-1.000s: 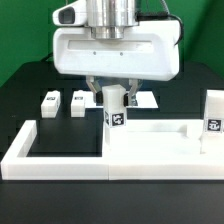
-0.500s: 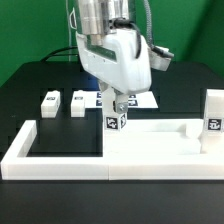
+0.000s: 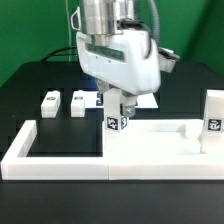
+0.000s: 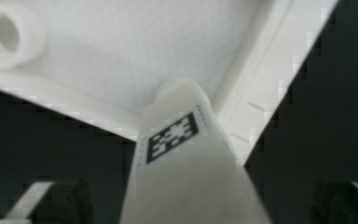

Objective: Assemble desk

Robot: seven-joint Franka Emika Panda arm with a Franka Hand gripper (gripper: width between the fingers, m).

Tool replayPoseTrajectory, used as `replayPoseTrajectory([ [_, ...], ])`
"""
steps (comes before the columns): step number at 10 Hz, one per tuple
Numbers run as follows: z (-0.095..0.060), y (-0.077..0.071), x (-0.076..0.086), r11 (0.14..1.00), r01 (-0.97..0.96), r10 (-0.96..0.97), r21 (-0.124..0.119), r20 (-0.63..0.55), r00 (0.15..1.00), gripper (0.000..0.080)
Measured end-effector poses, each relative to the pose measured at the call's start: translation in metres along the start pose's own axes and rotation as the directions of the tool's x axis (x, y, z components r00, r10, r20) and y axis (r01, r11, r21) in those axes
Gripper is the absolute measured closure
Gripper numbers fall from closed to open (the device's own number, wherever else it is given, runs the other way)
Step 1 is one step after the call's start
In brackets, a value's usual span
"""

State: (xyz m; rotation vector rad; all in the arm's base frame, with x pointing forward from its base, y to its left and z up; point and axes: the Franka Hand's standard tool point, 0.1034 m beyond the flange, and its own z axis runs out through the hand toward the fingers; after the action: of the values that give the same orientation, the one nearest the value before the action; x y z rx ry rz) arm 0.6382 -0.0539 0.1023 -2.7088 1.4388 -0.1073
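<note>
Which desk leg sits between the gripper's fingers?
The upright tagged leg at the tabletop corner; two legs lie apart at the exterior view's left, another leg stands at its right.

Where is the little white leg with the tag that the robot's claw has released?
In the exterior view, the released leg stands mid-picture in the open gripper, at the tabletop's left end, to the right of the nearest loose leg.

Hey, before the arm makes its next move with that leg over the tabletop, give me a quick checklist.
1. Leg released between the open gripper fingers: ok.
2. Leg roughly upright: ok.
3. Its lower end over the tabletop corner: ok.
4. Lined up with the tabletop hole: cannot tell.
5. Loose legs lying clear of the arm: ok.
</note>
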Motion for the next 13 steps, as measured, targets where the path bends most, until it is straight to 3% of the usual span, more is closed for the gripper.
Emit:
replayPoseTrajectory([
  [1,0.0005,-0.0014,-0.0003,0.987,0.161,-0.161,0.004,-0.023,0.987,0.0158],
  [4,0.0014,-0.0001,-0.0026,0.949,0.315,-0.315,0.000,-0.026,0.949,0.0151],
  [5,0.0008,0.0020,-0.0014,0.901,0.434,-0.434,-0.009,-0.013,0.901,0.0151],
  [8,-0.0002,0.0015,-0.0001,0.915,0.403,-0.403,-0.007,-0.006,0.915,0.0180],
  [9,0.0000,0.0014,-0.0003,0.929,0.369,-0.369,-0.006,-0.006,0.929,0.0361],
  [10,0.0001,0.0008,-0.0011,0.960,0.280,-0.280,-0.002,-0.005,0.960,0.0361],
  [11,0.0001,0.0014,-0.0006,0.973,0.230,-0.230,-0.003,-0.005,0.973,0.0511],
  [13,0.0005,0.0020,-0.0002,0.998,0.059,-0.059,-0.011,0.019,0.998,0.0511],
])
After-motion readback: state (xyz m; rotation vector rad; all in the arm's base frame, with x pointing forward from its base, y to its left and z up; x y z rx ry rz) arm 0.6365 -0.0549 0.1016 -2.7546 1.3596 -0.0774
